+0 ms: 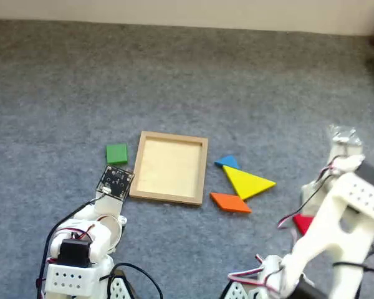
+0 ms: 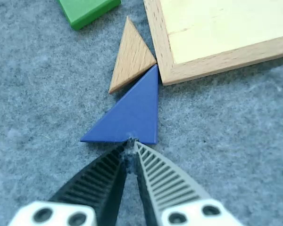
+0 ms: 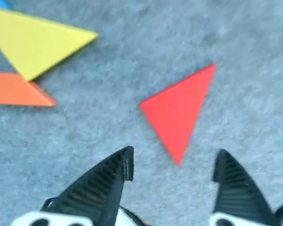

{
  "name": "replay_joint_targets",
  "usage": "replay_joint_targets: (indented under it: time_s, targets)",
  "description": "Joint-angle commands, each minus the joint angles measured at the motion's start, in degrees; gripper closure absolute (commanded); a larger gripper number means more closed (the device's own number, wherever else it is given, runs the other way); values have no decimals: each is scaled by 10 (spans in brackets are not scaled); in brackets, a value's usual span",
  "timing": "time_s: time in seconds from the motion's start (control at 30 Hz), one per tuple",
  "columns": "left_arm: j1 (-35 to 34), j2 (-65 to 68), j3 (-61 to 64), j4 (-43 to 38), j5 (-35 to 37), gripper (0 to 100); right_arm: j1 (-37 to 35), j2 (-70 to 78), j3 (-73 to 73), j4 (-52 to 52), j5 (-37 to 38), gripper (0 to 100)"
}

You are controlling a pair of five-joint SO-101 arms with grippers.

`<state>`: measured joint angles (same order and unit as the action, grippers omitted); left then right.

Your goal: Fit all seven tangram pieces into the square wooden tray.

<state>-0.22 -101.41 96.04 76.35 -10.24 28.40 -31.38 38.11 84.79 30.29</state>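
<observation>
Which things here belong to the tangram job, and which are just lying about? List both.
Job: tray, green square, wood triangle, navy triangle, light-blue triangle, yellow triangle, orange parallelogram, red triangle.
Lying about: grey carpet underneath.

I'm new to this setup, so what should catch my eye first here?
The square wooden tray lies empty on the carpet. A big yellow triangle lies beside it, a green square on its other side. The left gripper, shut, sits at the edge of a dark blue triangle by the tray's corner.
</observation>
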Motion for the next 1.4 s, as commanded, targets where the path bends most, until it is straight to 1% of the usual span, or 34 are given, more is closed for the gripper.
replay_joint_targets:
  time_s: [0.0,0.1,0.27,0.57,0.7,0.83,0.97,1.03,1.23,1.37]
  targets:
    - [0,-22,11,4,-2,993,-39,-73,57,-22,-47,640]
    - [0,-22,11,4,-2,993,-54,-95,101,-65,-89,625]
    - [0,-22,11,4,-2,993,-75,-90,154,-95,-126,625]
    - [0,-22,11,4,-2,993,-73,-69,251,-225,-121,626]
    - [0,-22,11,4,-2,993,-71,-69,263,-243,-121,626]
    - [0,-22,11,4,-2,993,-42,-69,263,-258,-118,626]
    - [0,-22,11,4,-2,993,-8,-68,263,-267,-49,626]
    - [0,-22,11,4,-2,993,1,-68,263,-268,-43,626]
    - [0,-22,11,4,-2,993,-1,-68,286,-276,-44,626]
    - [0,-22,11,4,-2,993,-7,-68,331,-336,-45,626]
